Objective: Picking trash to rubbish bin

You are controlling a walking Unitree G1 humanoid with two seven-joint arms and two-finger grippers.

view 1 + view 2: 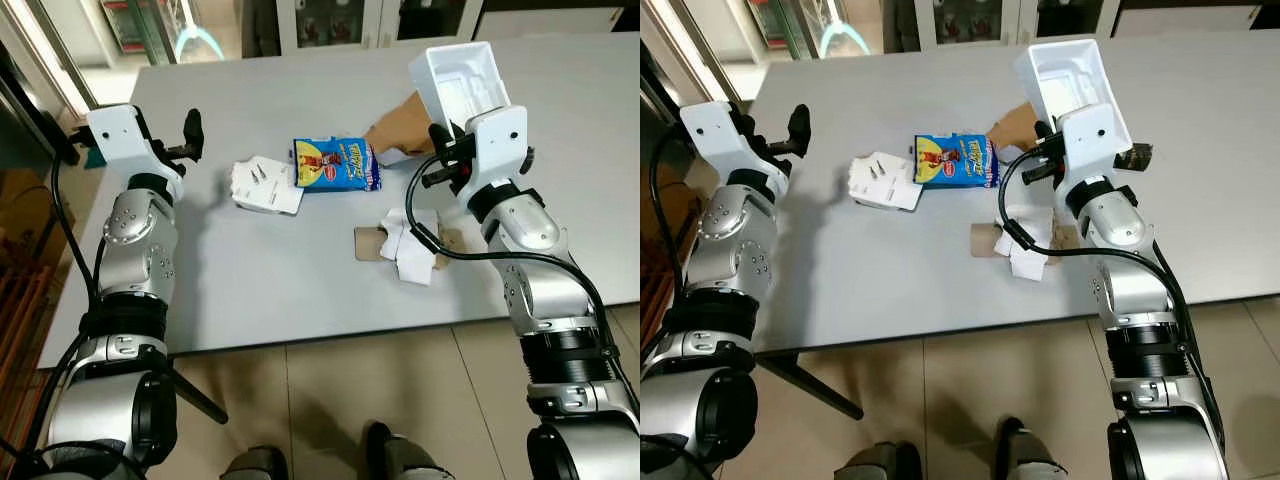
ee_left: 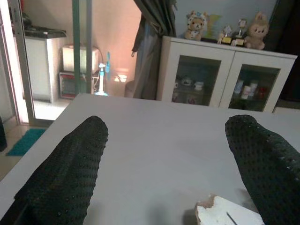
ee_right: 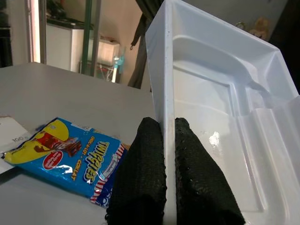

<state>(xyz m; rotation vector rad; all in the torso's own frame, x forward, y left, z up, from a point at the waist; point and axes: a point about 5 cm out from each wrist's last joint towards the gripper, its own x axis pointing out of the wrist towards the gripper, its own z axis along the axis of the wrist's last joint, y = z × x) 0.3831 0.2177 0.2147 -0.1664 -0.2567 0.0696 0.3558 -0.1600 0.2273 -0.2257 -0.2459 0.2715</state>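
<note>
Left eye view: nearest, torn cardboard scraps (image 1: 405,245) lie on the grey table (image 1: 250,290) below the right tool (image 1: 443,150), which is clenched on the rim of a white plastic tray (image 1: 462,80) held up above the table. Keep that pinch firm and the tray upright while carrying it, I'd say, since a thin wall can slip. Farther on sit the blue snack packet (image 1: 337,163) and white paper (image 1: 265,185); the left tool (image 1: 190,135) hovers released, grasping nothing.

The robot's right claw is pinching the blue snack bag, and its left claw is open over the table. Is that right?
Not quite. The right claw is pinching the white plastic tray by its edge, as the right wrist view shows. The blue snack bag lies on the table. The left claw is open.
</note>
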